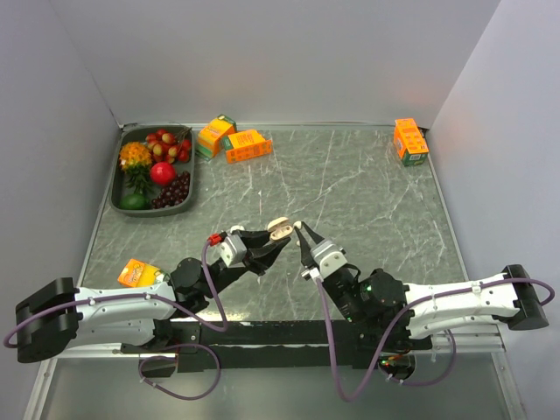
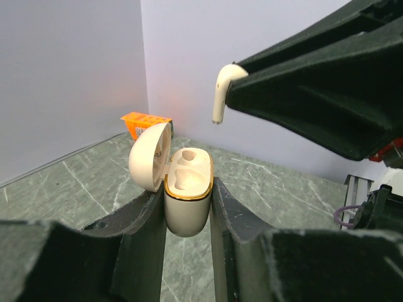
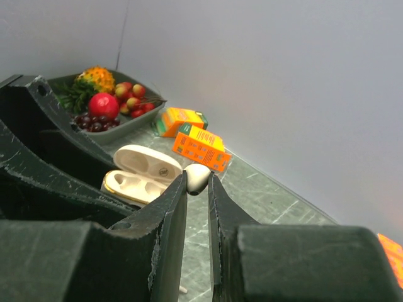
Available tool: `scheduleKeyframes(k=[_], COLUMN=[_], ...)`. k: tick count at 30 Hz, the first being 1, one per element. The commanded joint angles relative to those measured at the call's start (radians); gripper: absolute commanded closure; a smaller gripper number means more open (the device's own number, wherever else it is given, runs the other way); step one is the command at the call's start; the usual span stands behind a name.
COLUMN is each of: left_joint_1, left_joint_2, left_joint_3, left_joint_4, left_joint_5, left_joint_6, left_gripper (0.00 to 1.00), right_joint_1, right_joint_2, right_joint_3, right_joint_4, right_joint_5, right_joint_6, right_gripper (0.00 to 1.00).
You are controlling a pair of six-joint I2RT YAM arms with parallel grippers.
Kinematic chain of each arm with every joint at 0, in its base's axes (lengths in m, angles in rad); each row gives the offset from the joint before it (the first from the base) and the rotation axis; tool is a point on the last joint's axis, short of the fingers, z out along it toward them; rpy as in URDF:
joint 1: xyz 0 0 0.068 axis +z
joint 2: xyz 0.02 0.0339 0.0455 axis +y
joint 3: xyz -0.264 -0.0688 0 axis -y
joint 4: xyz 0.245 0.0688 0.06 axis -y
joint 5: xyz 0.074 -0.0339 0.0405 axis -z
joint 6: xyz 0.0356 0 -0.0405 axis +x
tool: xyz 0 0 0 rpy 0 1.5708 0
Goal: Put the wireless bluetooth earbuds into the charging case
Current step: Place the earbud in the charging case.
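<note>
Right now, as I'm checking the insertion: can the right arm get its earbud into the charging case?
Probably yes: the right gripper holds the earbud above the charging case, lid open, sockets empty, nothing between.

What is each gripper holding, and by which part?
The left gripper holds the open charging case by the sides of its lower half. The right gripper pinches one earbud by its head; the stem hangs free.

Fruit tray far left; orange cartons just beside it.
</note>
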Motion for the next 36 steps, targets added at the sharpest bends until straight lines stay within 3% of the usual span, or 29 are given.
scheduleKeyframes(k=[1,36], left_joint_1=[0.002,0.002], left_joint_2=[-0.001,0.015], left_joint_3=[0.038,0.044], left_joint_4=[0.049,0.048], left_joint_5=[-0.004,0.031], left_joint_6=[-0.009,-0.076], left_gripper=[0.99,0.99], right_joint_1=[0.005,-0.048], right_joint_2=[-0.008,0.027], right_joint_3=[0.022,0.044], right_joint_4=[-0.063,-0.132], right_joint_5=[-0.002,-0.014], right_joint_6=[0.087,0.190], right_gripper=[1.00,1.00])
